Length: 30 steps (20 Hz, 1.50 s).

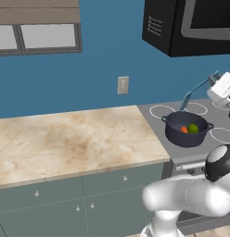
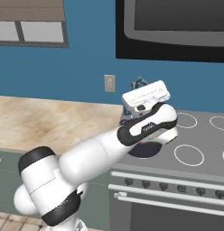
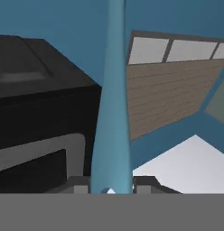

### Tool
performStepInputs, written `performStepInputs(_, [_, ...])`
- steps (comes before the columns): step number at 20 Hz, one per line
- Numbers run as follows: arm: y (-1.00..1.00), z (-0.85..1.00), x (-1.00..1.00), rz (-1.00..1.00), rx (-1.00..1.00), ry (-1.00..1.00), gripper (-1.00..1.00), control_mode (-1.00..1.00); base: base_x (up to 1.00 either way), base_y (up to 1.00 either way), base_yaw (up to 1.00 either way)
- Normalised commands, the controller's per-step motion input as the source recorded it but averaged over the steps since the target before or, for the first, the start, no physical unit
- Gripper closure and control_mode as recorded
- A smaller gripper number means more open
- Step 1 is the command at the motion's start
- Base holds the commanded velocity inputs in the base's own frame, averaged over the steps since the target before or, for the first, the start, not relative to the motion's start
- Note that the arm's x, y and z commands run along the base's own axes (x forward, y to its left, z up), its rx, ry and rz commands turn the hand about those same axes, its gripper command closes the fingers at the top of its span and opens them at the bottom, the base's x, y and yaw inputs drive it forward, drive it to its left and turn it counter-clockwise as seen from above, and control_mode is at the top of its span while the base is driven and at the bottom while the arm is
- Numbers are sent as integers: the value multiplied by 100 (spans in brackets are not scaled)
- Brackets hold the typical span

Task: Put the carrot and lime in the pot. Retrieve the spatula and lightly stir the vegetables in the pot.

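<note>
The carrot and lime sit inside the pot, and the end effector, clamped on the spatula, should next dip down to stir.

No readable text, label, brand, number or sign appears on anything.

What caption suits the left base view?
Gripper holds the spatula above the pot, with carrot and lime inside.

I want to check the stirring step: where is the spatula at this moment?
In the left base view the spatula is held by the gripper at the right edge, slanting down toward the back rim of the pot on the stove.
</note>
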Motion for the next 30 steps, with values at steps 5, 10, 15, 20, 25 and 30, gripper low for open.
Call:
performStepInputs(5, [-26,-21,-2,0,-11,-8,100,-100,0,0,0])
performStepInputs(10, [-22,-1,-1,0,-5,13,100,-100,0,0,0])
performStepInputs(15, [-10,0,-5,0,0,29,100,-100,0,0,0])
performStepInputs(20, [20,-33,-2,0,0,4,100,-100,0,0,0])
performStepInputs(25, [19,-37,10,0,0,0,100,-100,0,0,0])
performStepInputs(30, [-5,-18,13,0,0,2,100,-100,0,0,0])
